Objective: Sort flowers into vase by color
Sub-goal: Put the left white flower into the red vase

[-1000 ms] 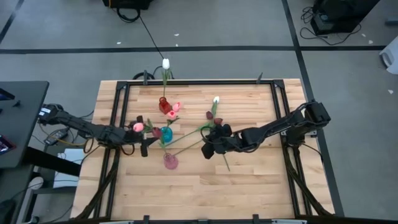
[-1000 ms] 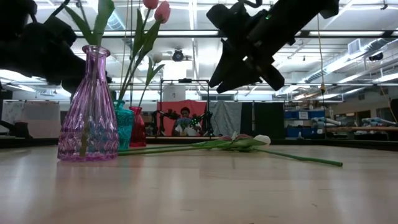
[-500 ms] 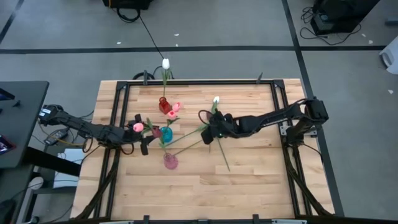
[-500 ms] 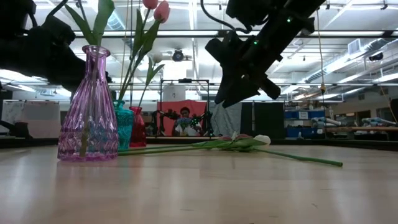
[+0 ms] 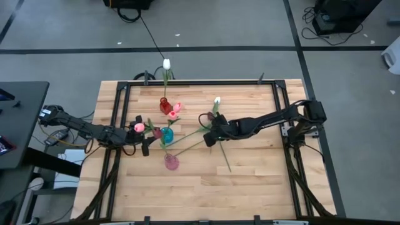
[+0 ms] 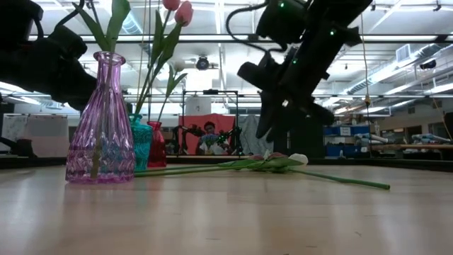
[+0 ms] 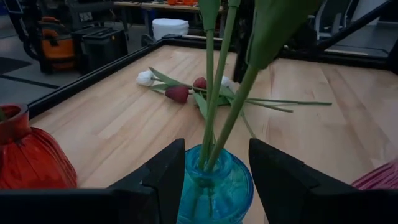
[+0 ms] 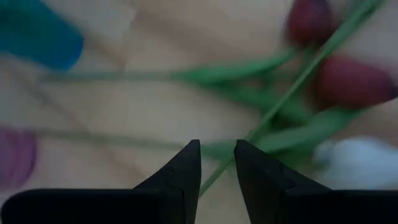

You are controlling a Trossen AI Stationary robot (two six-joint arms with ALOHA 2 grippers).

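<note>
Three vases are seen on the wooden counter point(image 5: 250, 181): a red vase point(image 5: 165, 106), a blue vase point(image 5: 167, 134) and a purple vase point(image 5: 171, 162). A white tulip is held in the red vase, and pink tulips point(image 7: 214, 93) rise from the blue vase. A white tulip point(image 5: 166, 64) is seen at the far edge of the counter.

A loose bunch of flowers point(image 5: 209, 128) is laid flat near the middle of the counter; in the left wrist view, dark red heads point(image 7: 177, 94) and a white head point(image 7: 146, 77) are seen among them, with their stems crossed.

The right claw point(image 5: 211, 136) is held just above this bunch, pointed down at the stems. Its fingers point(image 8: 180, 171) are parted by only a narrow gap, and nothing is gripped between them; a green stem is seen beyond the gap.

The left claw point(image 5: 144, 145) is held beside the blue vase, its fingers point(image 7: 163, 174) spread wide on either side of the vase's top, with nothing gripped.

A person point(image 6: 210, 139) is seen far behind the counter.
</note>
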